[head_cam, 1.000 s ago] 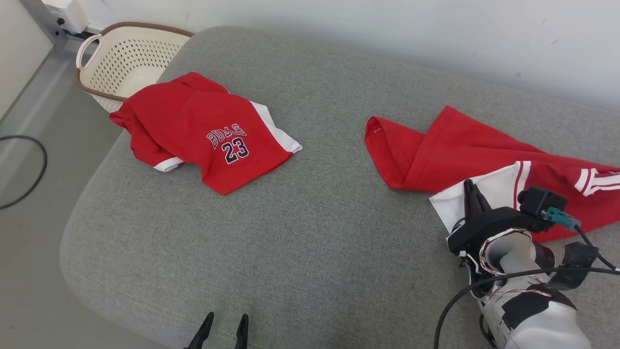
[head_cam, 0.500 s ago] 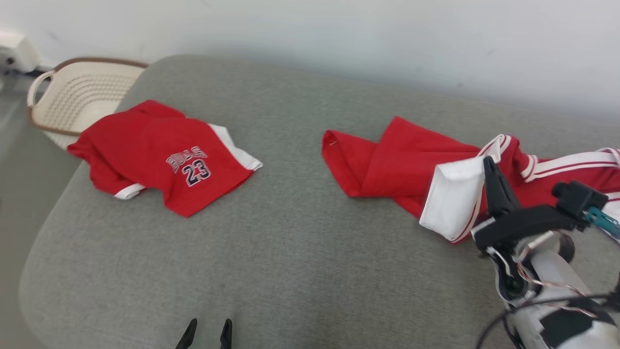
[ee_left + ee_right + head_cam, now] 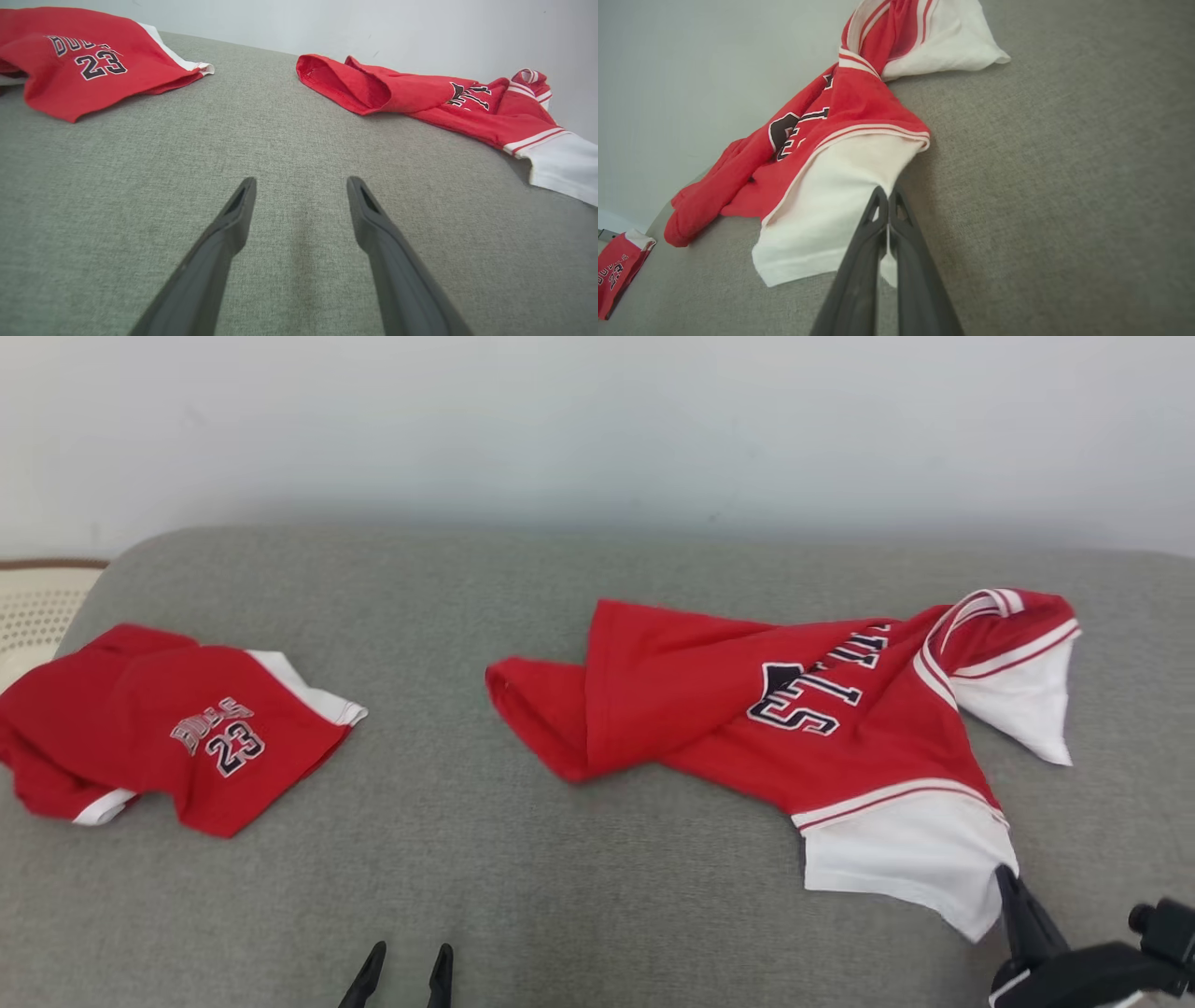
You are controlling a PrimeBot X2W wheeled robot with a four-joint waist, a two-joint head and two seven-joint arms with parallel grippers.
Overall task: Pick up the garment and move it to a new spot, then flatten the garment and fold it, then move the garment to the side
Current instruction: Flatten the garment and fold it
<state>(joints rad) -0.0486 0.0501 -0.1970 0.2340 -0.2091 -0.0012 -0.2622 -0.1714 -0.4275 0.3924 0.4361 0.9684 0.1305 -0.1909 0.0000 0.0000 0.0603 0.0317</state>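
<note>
— Two red garments on the grey cushion (image 3: 597,896). Which is entered as the task's item?

— Item 1: jersey (image 3: 794,719), red with white sleeves. It lies crumpled on the right half of the cushion, lettering up, body bunched toward the middle. Item 2: shorts (image 3: 187,737), numbered 23, well apart at the left end, near a basket (image 3: 37,607); neither hand touches them.

— Right hand (image 3: 887,196), condition?

— Fingers pressed together on the near corner of the jersey's white sleeve (image 3: 896,868); a sliver of white cloth shows between them. I judge it a corner grip because dragging by an edge lets the rest trail and spread rather than ball up.

— Left hand (image 3: 301,186)?

— Fingers spread wide, holding nothing, low over bare cushion between the two garments. Probably stationed there to take a second corner once the jersey is drawn across.

— Stage?

— Moving step, by my reading: the jersey is gripped but rests on the cushion, neither flat nor folded. Risk noted: a thin pinch on slack cloth may slip.
</note>
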